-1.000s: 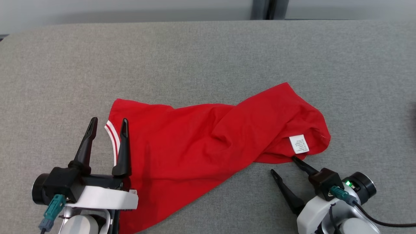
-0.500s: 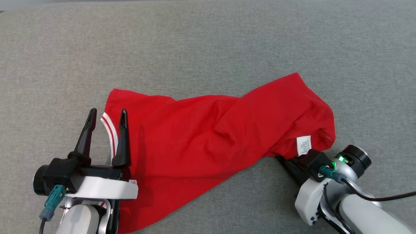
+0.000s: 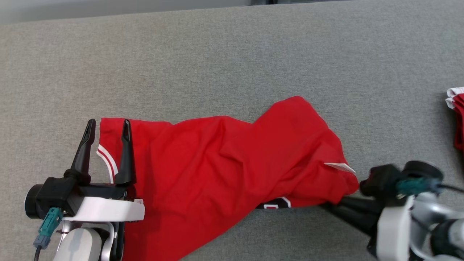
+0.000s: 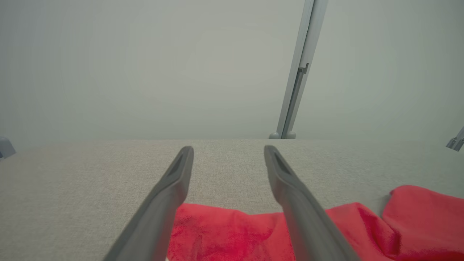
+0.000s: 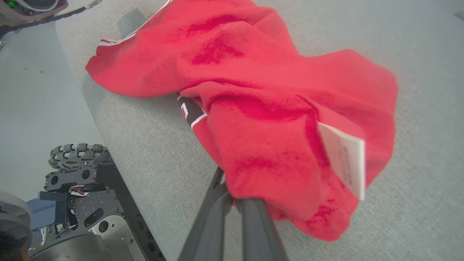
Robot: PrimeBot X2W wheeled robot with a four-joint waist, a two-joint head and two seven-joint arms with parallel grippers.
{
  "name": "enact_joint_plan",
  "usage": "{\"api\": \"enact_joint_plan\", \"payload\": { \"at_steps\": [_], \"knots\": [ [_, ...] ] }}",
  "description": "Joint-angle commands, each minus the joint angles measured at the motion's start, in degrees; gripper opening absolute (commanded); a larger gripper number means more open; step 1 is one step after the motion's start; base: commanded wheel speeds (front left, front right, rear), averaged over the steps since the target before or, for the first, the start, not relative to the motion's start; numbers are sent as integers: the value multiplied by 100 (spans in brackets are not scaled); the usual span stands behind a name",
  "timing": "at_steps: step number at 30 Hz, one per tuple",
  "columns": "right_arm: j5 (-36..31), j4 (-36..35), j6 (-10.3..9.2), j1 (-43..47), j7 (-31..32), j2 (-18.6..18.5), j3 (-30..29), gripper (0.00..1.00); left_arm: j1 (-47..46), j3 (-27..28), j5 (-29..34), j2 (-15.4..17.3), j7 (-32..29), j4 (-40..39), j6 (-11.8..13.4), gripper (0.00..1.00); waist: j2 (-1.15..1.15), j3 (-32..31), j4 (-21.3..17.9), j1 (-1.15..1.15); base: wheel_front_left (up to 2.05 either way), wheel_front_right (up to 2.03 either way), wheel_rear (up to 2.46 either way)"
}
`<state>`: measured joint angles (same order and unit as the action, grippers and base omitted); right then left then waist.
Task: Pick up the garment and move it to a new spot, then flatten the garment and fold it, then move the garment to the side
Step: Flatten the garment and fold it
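Note:
A red garment [image 3: 224, 159] with white stripes at its left end lies crumpled across the grey table [image 3: 217, 65]. My right gripper [image 3: 328, 207] reaches in from the lower right and is shut on the garment's near right edge. In the right wrist view the two fingers [image 5: 250, 210] press together on the red garment [image 5: 253, 72], beside its white label [image 5: 344, 159]. My left gripper [image 3: 107, 127] stands open above the garment's striped left end, holding nothing. In the left wrist view the left gripper [image 4: 228, 150] hovers over red garment [image 4: 232, 232].
Another red and white piece of cloth [image 3: 457, 116] lies at the table's right edge. The robot's wheeled base [image 5: 79, 203] sits below the table's near edge. A grey post [image 4: 297, 69] stands against the wall behind the table.
My right gripper has shut on the garment's near right edge and turned to point left. That end has lifted, showing a black and white patch underneath. The camera has shifted.

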<state>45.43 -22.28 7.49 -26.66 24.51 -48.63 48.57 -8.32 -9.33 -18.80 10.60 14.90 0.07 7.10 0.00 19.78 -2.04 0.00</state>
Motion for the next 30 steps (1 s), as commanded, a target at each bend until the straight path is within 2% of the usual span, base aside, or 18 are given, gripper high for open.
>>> {"api": "enact_joint_plan", "payload": {
  "at_steps": [1, 4, 8, 10, 12, 15, 19, 20, 30],
  "knots": [
    [168, -146, 1, -47, 31, -109, -160, 0, 47, 36, 45, 52, 21, -29, 10, 100, 0, 4, -24, 0, 0, 0, 0],
    [552, -492, 1, -96, -37, -265, -693, 0, 42, 30, 68, 52, 21, -57, 22, 100, 0, 15, -48, 0, 0, 0, 0],
    [1046, -671, 1, -154, -263, -258, -1369, 0, -6, -8, 78, 43, 22, -75, 27, 100, 0, 41, -32, 0, 0, 0, 0],
    [1211, -619, 1, -288, -429, -241, -1652, 0, -51, -37, 93, 36, 22, -89, 23, 100, 0, 73, -13, 0, 0, 0, 0],
    [1109, -369, 0, -430, -626, -278, -1828, 0, -100, -68, 109, 27, 22, -96, 15, 100, 0, 125, 14, 0, 0, 0, 0],
    [833, 220, 1, -624, -955, -220, -1809, 0, -216, -134, 111, 1, 18, -92, -17, 100, 0, 223, 81, 0, 0, 0, 0],
    [544, 1309, 0, -759, -1608, 143, -1615, 0, -344, -211, 127, -53, 19, -56, -50, 100, 0, 336, 155, 0, 0, 0, 0],
    [544, 1309, 0, -759, -1608, 143, -1615, 0, -344, -211, 127, -53, 19, -56, -50, 100, 0, 336, 155, 0, 0, 0, 0],
    [-443, 4124, 0, -954, -3345, 1443, -1189, 0, -531, -301, 180, -90, 22, 45, -123, 100, 0, 471, 153, 0, 0, 0, 0]
  ]
}}
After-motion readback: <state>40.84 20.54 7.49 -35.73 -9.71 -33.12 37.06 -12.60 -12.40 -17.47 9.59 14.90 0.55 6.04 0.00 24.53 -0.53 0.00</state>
